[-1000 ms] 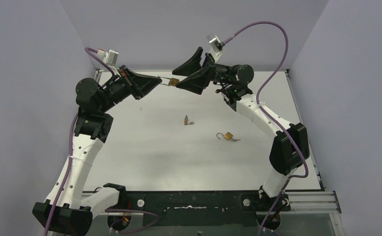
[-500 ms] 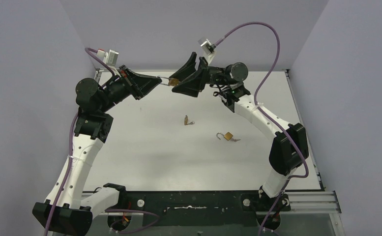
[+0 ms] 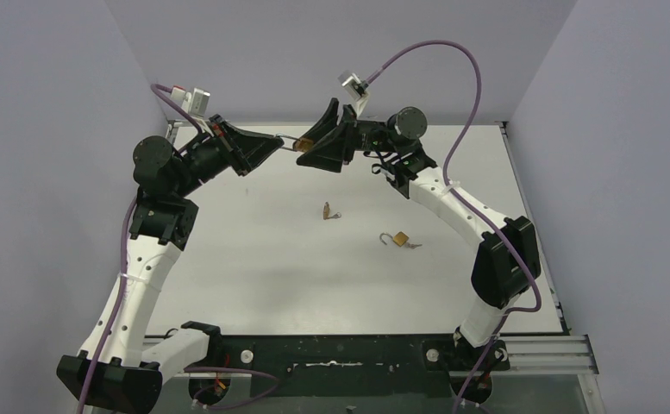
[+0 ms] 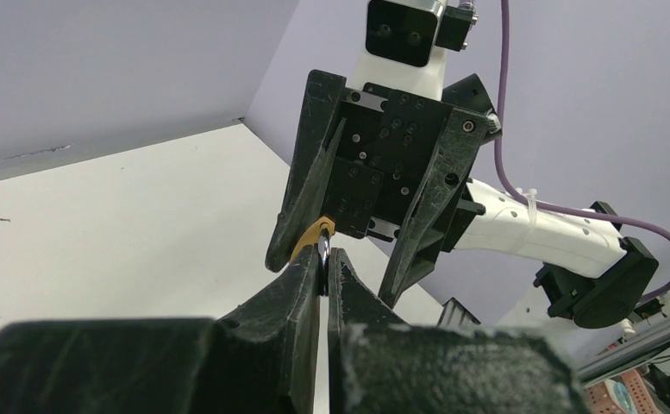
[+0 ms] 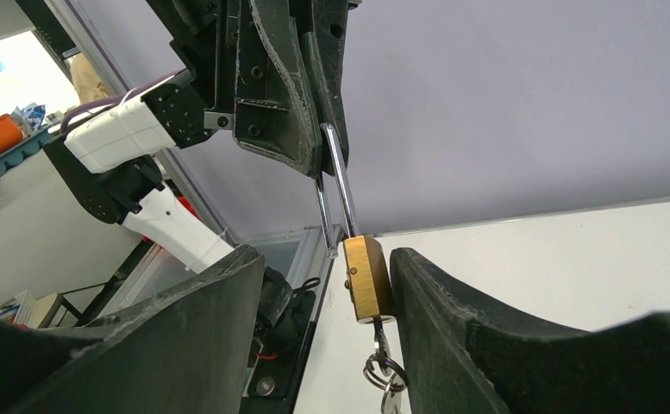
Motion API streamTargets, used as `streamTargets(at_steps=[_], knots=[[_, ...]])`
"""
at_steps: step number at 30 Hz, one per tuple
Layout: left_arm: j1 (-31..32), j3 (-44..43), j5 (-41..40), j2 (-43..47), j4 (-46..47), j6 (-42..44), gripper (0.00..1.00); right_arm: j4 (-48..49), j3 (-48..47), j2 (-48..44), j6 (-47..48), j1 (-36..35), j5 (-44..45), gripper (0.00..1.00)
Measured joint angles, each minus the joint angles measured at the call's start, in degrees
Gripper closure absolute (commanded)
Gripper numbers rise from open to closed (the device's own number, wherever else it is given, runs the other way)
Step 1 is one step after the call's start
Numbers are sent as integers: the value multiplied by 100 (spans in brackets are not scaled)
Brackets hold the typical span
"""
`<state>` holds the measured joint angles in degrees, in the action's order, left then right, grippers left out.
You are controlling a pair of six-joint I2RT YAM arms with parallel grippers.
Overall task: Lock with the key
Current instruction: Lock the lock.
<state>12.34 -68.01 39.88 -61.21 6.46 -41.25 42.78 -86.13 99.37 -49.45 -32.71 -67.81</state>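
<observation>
- Bench (image 3: 253, 276): nearest to me, right of centre, a spare lock (image 3: 399, 238) lies flat with its shackle swung open. There's something small at its right side, too small to call.
- A bit further back, near centre, lies another small brass lock with a key (image 3: 329, 210) at it, well apart from the spare lock.
- Far end, up in the air between the two arms: the lock (image 5: 367, 280), off the bench.
- Left tool (image 4: 322, 259) is clamped tight on the lock's shackle (image 5: 338, 185), and the brass body sticks out past its tips.
- Right tool (image 5: 314, 263) faces the left one with its jaws apart, straddling the brass body. One finger (image 5: 417, 285) is right against the body and the other (image 5: 219, 293) stands clear, so I see no grip.
- A key ring (image 5: 381, 369) hangs from the bottom of the lock. I can't tell how far a key sits in.
- Shackle looks seated in the body on one leg only; the other leg's end is free.
</observation>
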Motion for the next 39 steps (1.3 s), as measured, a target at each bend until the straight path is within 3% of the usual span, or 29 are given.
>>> streamTargets(at_steps=[6, 19, 23, 26, 33, 39], knots=[[-7, -20, 0, 13, -109, 127, 100, 39, 0, 0, -48, 15, 0, 62], [-68, -28, 68, 94, -199, 181, 100, 44, 17, -2, -177, 87, 2, 65], [-94, -28, 72, 111, -214, 210, 100, 20, 68, -2, -175, 129, 2, 80], [-94, -28, 83, 120, -238, 214, 100, -22, 74, -2, -177, 140, -11, 100], [-142, -28, 66, 131, -286, 212, 100, 42, 74, -9, -306, 155, -111, 100], [-138, -55, 87, 181, -302, 337, 100, 127, -101, 7, -1174, 157, -286, 100]])
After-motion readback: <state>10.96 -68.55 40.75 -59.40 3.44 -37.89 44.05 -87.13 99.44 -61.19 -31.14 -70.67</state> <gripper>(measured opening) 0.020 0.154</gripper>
